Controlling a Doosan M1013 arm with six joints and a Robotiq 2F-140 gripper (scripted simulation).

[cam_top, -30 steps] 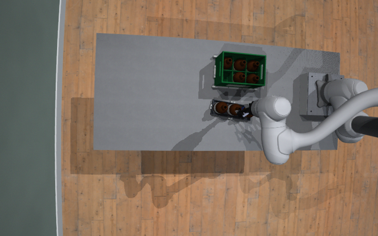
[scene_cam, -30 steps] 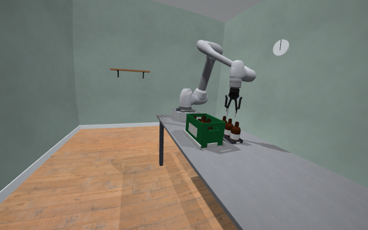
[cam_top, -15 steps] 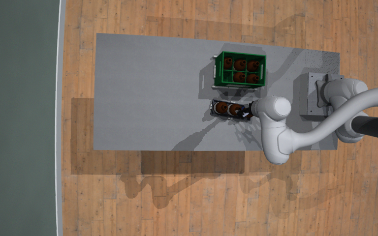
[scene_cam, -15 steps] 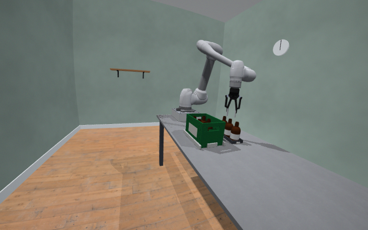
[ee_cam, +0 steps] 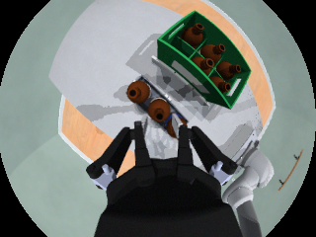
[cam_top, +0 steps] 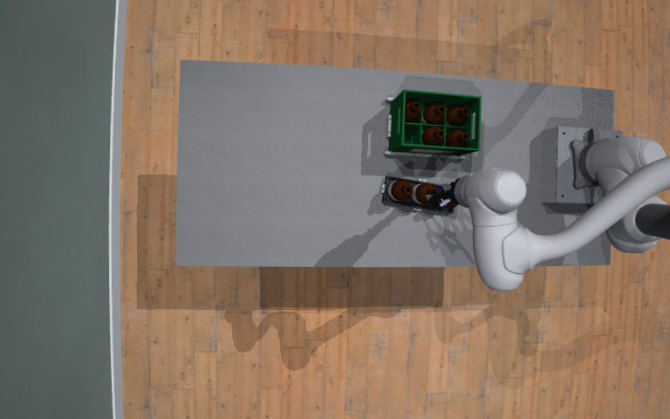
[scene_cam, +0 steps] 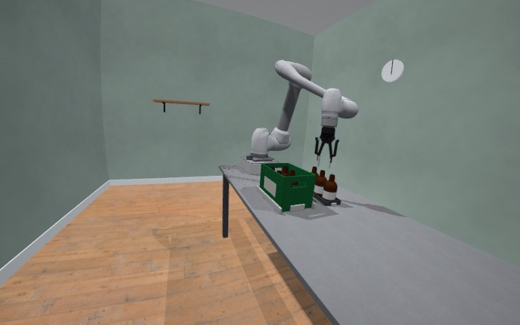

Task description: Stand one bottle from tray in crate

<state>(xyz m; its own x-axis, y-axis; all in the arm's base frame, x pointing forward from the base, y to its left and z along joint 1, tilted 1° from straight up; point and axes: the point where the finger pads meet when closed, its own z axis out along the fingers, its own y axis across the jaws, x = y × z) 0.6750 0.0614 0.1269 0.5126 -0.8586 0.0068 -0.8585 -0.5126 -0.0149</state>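
The green crate (cam_top: 434, 121) stands on the grey table and holds several brown bottles; its front-left cell (cam_top: 412, 133) is empty. The dark tray (cam_top: 417, 193) lies just in front of the crate with three upright brown bottles. Two of them (cam_top: 400, 189) (cam_top: 426, 192) show from above; the third, at the arm's end, is mostly hidden under my gripper (cam_top: 443, 199). In the side view my gripper (scene_cam: 324, 164) hangs pointing down, a little above the tray's rear bottle (scene_cam: 314, 172). Its fingers are partly open with nothing between them. The wrist view shows the fingers over that bottle (ee_cam: 173, 128).
The robot's base block (cam_top: 568, 170) stands at the table's right end. The crate (scene_cam: 287, 185) is right beside the tray (scene_cam: 324, 201), with its wall close to the bottles. A wall shelf (scene_cam: 181, 102) and a round clock (scene_cam: 392, 70) are far from the table.
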